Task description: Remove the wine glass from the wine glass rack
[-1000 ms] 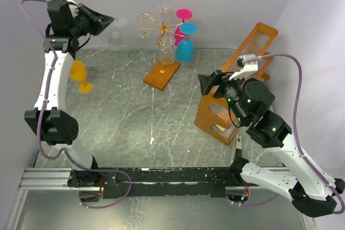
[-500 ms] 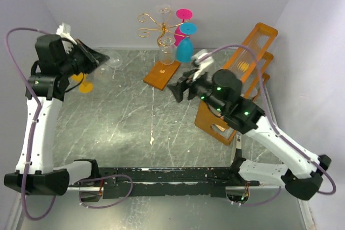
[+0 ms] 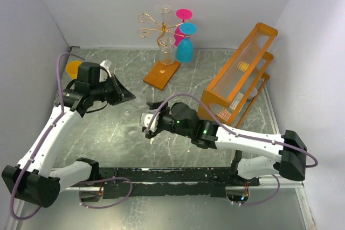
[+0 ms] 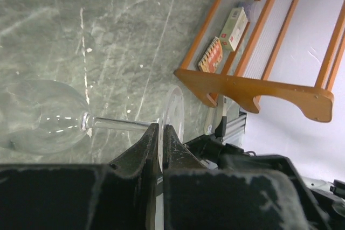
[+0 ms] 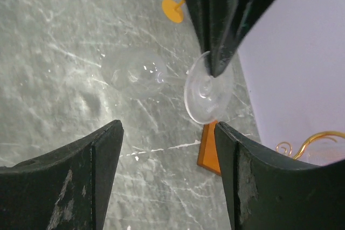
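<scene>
Gold wire wine glass rack (image 3: pixel 161 25): upright on its flat orange base (image 3: pixel 161 74), far middle of the table (image 3: pixel 108 133); blue glass (image 3: pixel 184 51), pink glass (image 3: pixel 184 13) and clear ones hanging on the scroll arms.
Held item: clear wine glass (image 4: pixel 46 122), off the rack, lying sideways over the near-left part of the table, bowl pointing away from the fingers, foot right at them; contact with the table not discernible.
Left gripper (image 4: pixel 160 133): fingers pressed together, pinching the rim of the glass's foot.
Right gripper (image 5: pixel 167 127): fingers spread wide, nothing between them, pointed at the glass foot, near but apart.
Yellow glass (image 3: pixel 72 68): on the table at far left, behind the left arm.
Orange frame (image 3: pixel 211 100): clear panels, along the right side; small packs (image 4: pixel 233 21) inside.
Writing: print on the packs too small to read.
</scene>
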Tool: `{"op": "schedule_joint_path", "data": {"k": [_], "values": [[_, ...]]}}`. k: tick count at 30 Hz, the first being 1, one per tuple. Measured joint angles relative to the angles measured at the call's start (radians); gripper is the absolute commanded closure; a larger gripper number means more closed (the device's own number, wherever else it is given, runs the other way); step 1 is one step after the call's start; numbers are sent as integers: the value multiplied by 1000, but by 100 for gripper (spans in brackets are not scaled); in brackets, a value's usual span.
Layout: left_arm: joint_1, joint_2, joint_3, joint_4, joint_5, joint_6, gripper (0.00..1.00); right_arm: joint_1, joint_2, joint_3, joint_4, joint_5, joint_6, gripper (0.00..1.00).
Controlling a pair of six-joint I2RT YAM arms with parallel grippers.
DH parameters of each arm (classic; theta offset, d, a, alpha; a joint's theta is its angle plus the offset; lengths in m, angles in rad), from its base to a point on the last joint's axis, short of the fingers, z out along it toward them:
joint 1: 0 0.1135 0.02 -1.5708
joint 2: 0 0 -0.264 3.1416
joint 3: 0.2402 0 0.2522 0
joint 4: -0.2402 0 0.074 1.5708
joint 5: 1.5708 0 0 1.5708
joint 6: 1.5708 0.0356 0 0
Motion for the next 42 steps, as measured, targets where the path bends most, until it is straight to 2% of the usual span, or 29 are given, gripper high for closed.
{"op": "schedule_joint_path", "data": {"k": [4,10,20,23,25,28,30,32,39,42], "values": [[-29,-33,-29,24,11,-30,93,-2,59,-56,111,-12,-84,35],[-66,-43,-45,45,9,-51,93,-12,82,-163,325,7,-127,42],[-93,-48,-56,44,8,-61,93,-50,119,-171,419,-9,-157,61],[-97,-46,-56,40,-1,-61,93,-52,137,-171,423,-11,-169,70],[-98,-42,-56,33,-4,-61,93,-52,138,-170,427,-10,-174,79],[-99,-36,-53,30,-13,-64,93,-52,144,-163,426,1,-185,100],[-99,-29,-47,27,-23,-74,92,-50,146,-161,426,9,-195,100],[-98,-26,-45,23,-30,-87,86,-49,146,-158,428,23,-197,100],[-102,-26,8,24,-24,-64,37,-48,118,-158,438,70,-109,100],[-104,-36,50,44,-19,-45,23,-52,104,-158,412,103,-38,100]]}}
